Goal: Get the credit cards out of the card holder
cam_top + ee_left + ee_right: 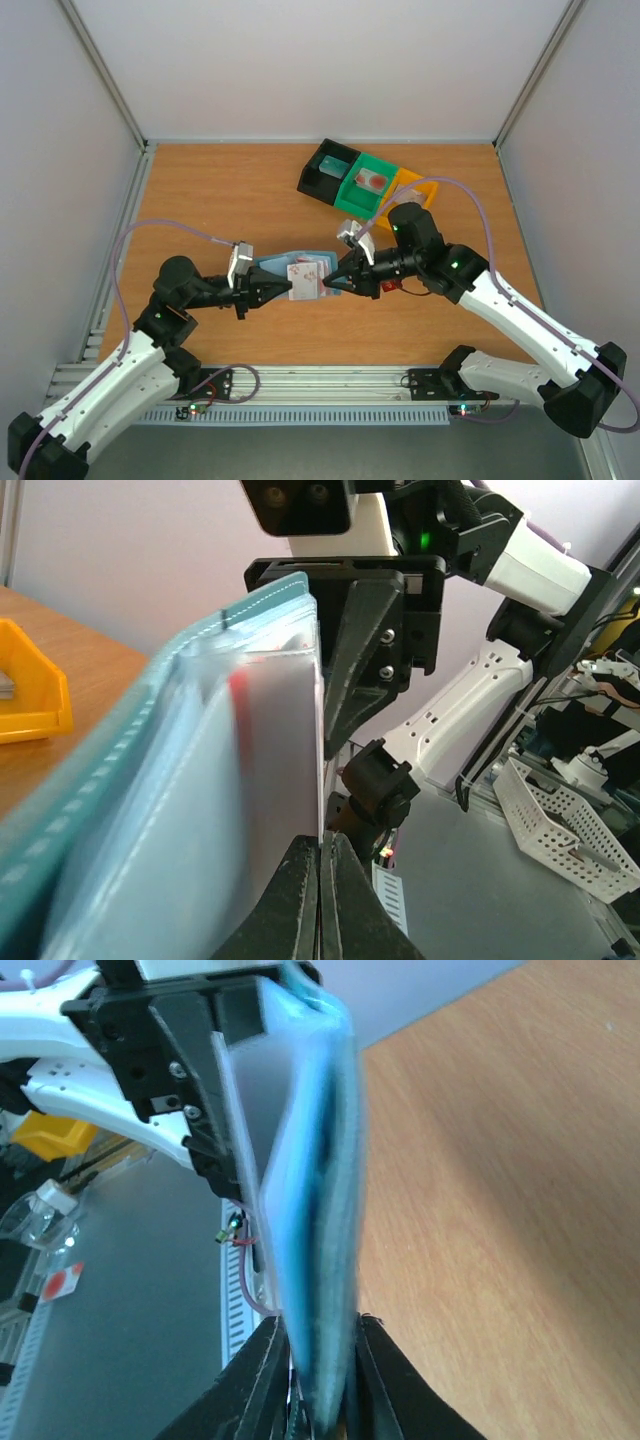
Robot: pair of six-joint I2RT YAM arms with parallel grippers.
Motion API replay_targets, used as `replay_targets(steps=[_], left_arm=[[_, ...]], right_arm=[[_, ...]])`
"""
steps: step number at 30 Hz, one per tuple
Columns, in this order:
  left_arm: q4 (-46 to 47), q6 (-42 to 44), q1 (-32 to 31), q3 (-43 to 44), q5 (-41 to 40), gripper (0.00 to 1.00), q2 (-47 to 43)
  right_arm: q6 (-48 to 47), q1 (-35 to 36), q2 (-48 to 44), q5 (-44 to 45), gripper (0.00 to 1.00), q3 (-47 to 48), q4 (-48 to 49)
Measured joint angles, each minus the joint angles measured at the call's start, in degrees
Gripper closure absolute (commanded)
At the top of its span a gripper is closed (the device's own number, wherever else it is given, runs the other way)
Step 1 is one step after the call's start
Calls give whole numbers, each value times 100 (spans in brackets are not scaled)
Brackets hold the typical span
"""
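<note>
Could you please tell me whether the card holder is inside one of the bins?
No, the card holder is between the left gripper and the right gripper, well apart from the bins.

Bright, even light with faint shadows; the card holder point(150, 810) blurs badly just beside the left gripper point(320, 855).

Both wrist views give me the card holder point(120, 810) as a close blur, cut off at the bottom edge. My right claw point(320, 1325) hides its lower end. From above, the white card point(305, 280) carries red print too small to read.
</note>
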Motion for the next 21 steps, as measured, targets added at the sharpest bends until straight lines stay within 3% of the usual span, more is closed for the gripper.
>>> replay_targets(steps=[4, 7, 15, 21], left_arm=[[61, -101, -35, 0, -118, 100, 35], [92, -118, -37, 0, -190, 100, 35], [170, -116, -57, -31, -186, 100, 42], [173, -114, -59, -31, -153, 100, 39]], right_arm=[[133, 2, 70, -326, 64, -4, 271], [153, 17, 116, -557, 59, -4, 380], [267, 24, 269, -603, 95, -20, 520], [214, 24, 214, -474, 99, -81, 575]])
